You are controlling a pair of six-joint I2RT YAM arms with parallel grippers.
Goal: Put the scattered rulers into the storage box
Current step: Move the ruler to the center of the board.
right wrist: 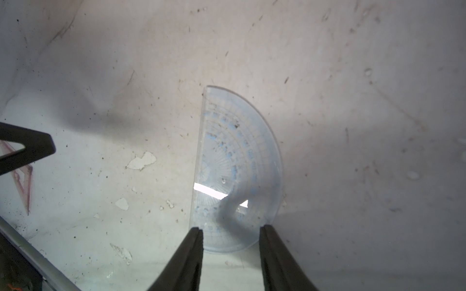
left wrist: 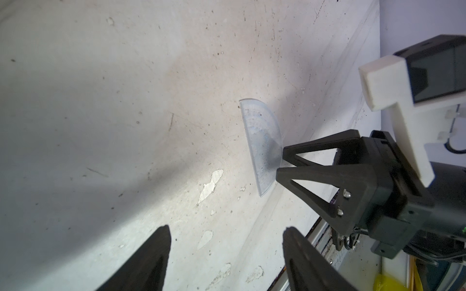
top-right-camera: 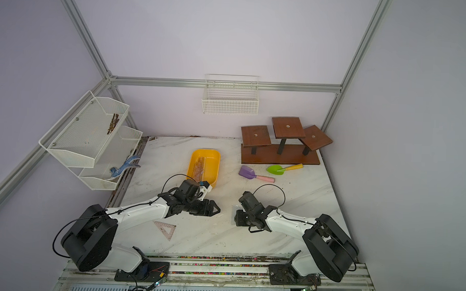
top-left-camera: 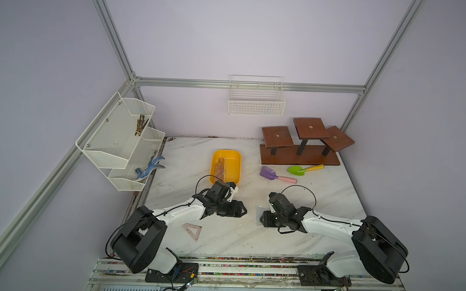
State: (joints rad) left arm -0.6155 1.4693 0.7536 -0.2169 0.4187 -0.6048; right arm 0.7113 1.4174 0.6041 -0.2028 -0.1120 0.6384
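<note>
In both top views the storage box (top-left-camera: 233, 164) holds some rulers (top-left-camera: 220, 168), a pinkish set square (top-left-camera: 193, 230) lies near the left arm, and the right gripper (top-left-camera: 262, 218) stoops over the clear protractor (top-left-camera: 258, 213) on the table (top-left-camera: 317, 207). The left wrist view shows the left gripper (left wrist: 227, 228) spread wide, empty. In the right wrist view the right jaws straddle the flat protractor's edges; whether they pinch yet I cannot tell, so close gently, tips low, then lift level.
</note>
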